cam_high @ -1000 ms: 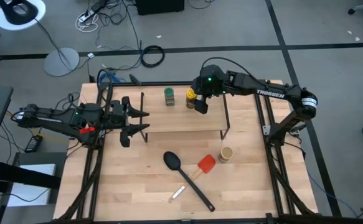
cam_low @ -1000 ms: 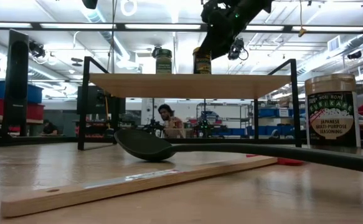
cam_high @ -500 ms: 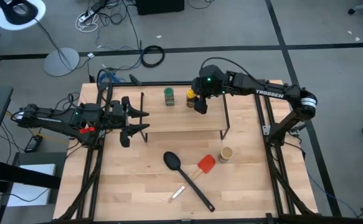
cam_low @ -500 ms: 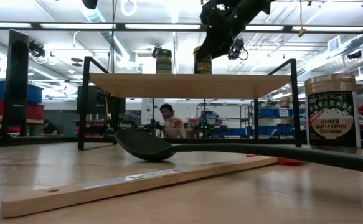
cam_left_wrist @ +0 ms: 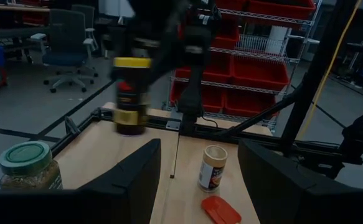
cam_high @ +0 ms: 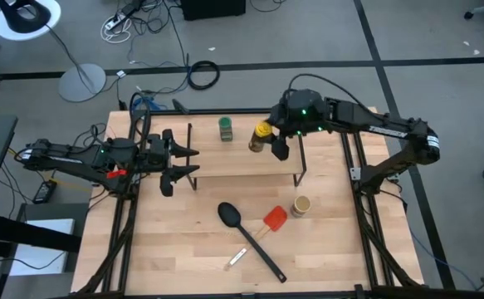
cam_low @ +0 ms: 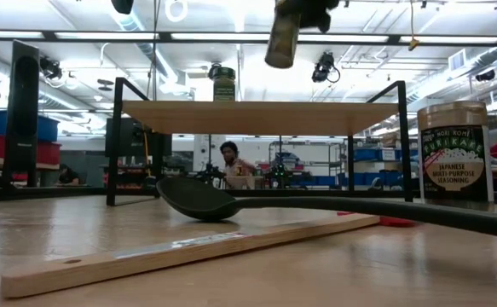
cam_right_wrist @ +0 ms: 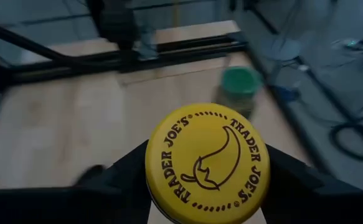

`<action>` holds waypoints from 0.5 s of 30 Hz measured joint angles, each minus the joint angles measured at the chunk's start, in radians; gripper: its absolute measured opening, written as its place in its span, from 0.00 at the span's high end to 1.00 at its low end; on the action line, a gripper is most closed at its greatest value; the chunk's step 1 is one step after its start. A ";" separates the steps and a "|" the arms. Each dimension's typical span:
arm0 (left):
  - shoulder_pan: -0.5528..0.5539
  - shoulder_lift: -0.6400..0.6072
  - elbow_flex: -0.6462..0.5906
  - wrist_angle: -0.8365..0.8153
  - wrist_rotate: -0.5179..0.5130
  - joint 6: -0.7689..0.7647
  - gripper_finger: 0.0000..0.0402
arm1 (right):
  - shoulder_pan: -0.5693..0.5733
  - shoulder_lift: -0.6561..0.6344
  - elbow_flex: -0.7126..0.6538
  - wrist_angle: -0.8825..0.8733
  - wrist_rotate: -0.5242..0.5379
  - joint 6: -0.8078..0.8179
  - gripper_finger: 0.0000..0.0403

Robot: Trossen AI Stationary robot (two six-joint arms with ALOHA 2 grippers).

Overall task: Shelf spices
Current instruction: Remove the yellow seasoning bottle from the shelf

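Observation:
The yellow jar [cam_high: 260, 138] hangs tilted in the air above the shelf [cam_high: 242, 159], shut in my right gripper [cam_high: 276, 143]; in the low view the yellow jar [cam_low: 280, 38] is well clear of the wooden top [cam_low: 248, 117]. The green-topped jar [cam_high: 226, 129] stands upright on the shelf top. On its base, the tan jar [cam_high: 301, 205] stands on the table near the shelf's right legs. My left gripper [cam_high: 179, 158] waits open at the shelf's left end. My right gripper [cam_right_wrist: 206, 171] pinches the yellow jar just under its yellow lid [cam_right_wrist: 206, 158], one finger [cam_right_wrist: 122, 171] on each side of it. The lid faces back toward the wrist. The jar is lifted clear of the shelf and tilted, its base lower than its lid.
A black spoon [cam_high: 250, 237] and a red spatula [cam_high: 275, 219] with a wooden handle [cam_high: 238, 258] lie on the table in front of the shelf. The shelf's black legs [cam_high: 301, 162] stand close to the right gripper. A person [cam_low: 228, 162] sits far behind the table.
My right gripper has lifted the yellow jar off the shelf top and carried it up and a little toward the table's right and near side. The jar stood upright next to the green-topped jar; now it is in the air and tilted.

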 joint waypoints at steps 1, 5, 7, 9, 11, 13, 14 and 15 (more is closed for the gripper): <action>0.000 0.000 0.000 0.000 0.000 0.000 0.45 | 0.024 -0.003 0.000 -0.003 0.000 0.026 0.45; 0.000 0.000 0.000 0.001 0.000 0.006 0.45 | 0.154 -0.001 0.000 -0.010 0.067 0.089 0.45; 0.000 0.000 0.000 0.000 0.000 0.016 0.45 | 0.223 0.013 -0.004 -0.016 0.113 0.116 0.45; 0.000 0.000 0.000 0.000 0.000 0.019 0.45 | 0.290 0.035 -0.005 -0.018 0.151 0.151 0.45; 0.000 0.000 0.000 0.002 0.000 0.019 0.45 | 0.353 0.066 -0.005 -0.028 0.198 0.186 0.45; 0.000 0.000 0.000 0.001 0.000 0.019 0.45 | 0.409 0.106 -0.005 -0.027 0.244 0.214 0.45; 0.000 0.000 0.000 0.001 0.000 0.019 0.45 | 0.433 0.129 -0.005 -0.025 0.265 0.227 0.45; 0.000 0.000 0.000 0.001 0.000 0.019 0.45 | 0.456 0.154 -0.005 -0.026 0.286 0.240 0.45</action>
